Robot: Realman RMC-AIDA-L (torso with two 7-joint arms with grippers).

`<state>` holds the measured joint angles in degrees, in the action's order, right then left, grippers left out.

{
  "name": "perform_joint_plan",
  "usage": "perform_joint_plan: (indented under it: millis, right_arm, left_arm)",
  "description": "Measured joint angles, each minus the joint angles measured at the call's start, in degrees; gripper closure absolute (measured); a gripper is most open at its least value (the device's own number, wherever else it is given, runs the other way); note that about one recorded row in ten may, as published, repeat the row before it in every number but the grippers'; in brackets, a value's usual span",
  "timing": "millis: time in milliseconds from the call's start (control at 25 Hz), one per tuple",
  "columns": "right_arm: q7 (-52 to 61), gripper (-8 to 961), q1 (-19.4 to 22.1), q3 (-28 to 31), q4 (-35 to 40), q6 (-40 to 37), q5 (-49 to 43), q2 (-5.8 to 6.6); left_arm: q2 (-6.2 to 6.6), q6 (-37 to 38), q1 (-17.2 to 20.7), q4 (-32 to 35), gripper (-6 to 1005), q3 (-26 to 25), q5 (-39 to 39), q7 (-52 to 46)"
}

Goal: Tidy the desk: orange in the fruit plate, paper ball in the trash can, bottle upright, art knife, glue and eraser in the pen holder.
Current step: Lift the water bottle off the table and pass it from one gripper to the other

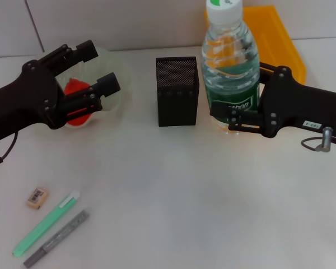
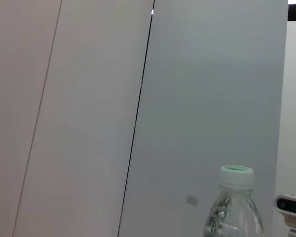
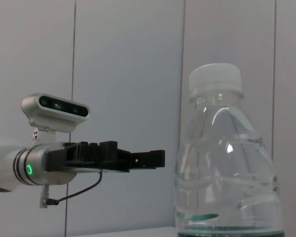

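Head view: the bottle (image 1: 229, 67) is upright toward the far edge of the bench (image 1: 185, 185), just right of the black mesh pen holder (image 1: 177, 91). The right hand (image 1: 235, 120) reaches in from the right edge and is at the bottle's green label; whether its fingers press the bottle or stand just clear of it I cannot tell. Behind the bottle, at the far right corner, lies a yellow bin (image 1: 280, 39). The left hand (image 1: 103, 70) hovers with its fingers spread above the clear fruit plate (image 1: 120, 84) toward the far left, and the orange (image 1: 77, 101) shows in the plate beneath it. Near the front left corner lie the eraser (image 1: 37, 198), the green glue stick (image 1: 45, 224) and the grey art knife (image 1: 56, 245), the last two side by side and slanted alike. The right wrist view shows the bottle close up, capped, with the left hand beyond it, holding nothing. The left wrist view catches the bottle's cap and shoulder and the right hand's camera against the wall.
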<state>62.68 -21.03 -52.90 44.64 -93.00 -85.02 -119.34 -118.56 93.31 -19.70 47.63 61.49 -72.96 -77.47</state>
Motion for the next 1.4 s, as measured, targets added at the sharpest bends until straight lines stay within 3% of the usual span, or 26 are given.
perform_joint_plan:
  millis: [400, 1400]
  right_arm:
    - [-2.65, 191, -3.30, -1.10, -6.35, 2.08, -0.04, 0.01]
    - [-2.75, 191, -7.70, -4.26, -8.96, 6.67, 0.51, -0.28]
  left_arm:
    - [-0.09, 0.20, -1.11, -0.93, 149, 0.11, 0.09, 1.37]
    - [-0.28, -0.50, -6.70, -6.36, 150, 0.20, 1.64, 1.73]
